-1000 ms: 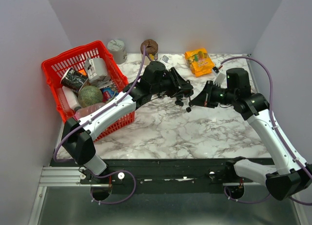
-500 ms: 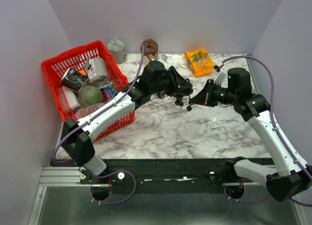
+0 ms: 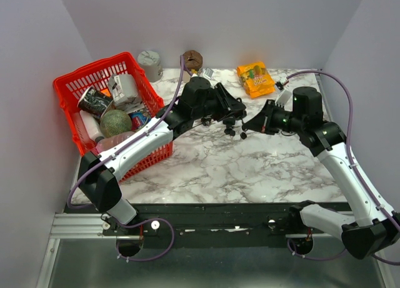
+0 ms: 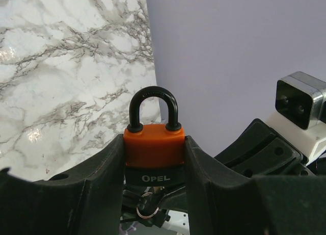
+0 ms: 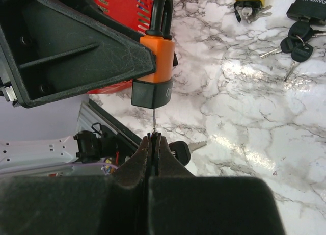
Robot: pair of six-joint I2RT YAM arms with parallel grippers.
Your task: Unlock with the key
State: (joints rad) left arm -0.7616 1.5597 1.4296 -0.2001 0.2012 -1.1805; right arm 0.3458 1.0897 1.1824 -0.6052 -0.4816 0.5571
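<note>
Standing beside the marble table (image 3: 250, 175), I see the red basket (image 3: 65, 91) of odds and ends on its left side, well apart from the work. Both arms meet in mid-air above the table's middle. Over the last second they have drifted together slightly toward the far side, with no visible change in either grip. The left gripper (image 3: 231, 116), half spread, clamps the orange padlock (image 4: 154, 143) by its sides, shackle shut. The right gripper (image 5: 153, 139), fingers pressed together, pinches the key (image 5: 153, 120), whose thin blade runs straight into the padlock's underside. A spare key (image 5: 184, 149) dangles just beside it. To my eye the key is not yet fully seated, nor turned, so that small shared shift looks like lining up, and the twist remains
</note>
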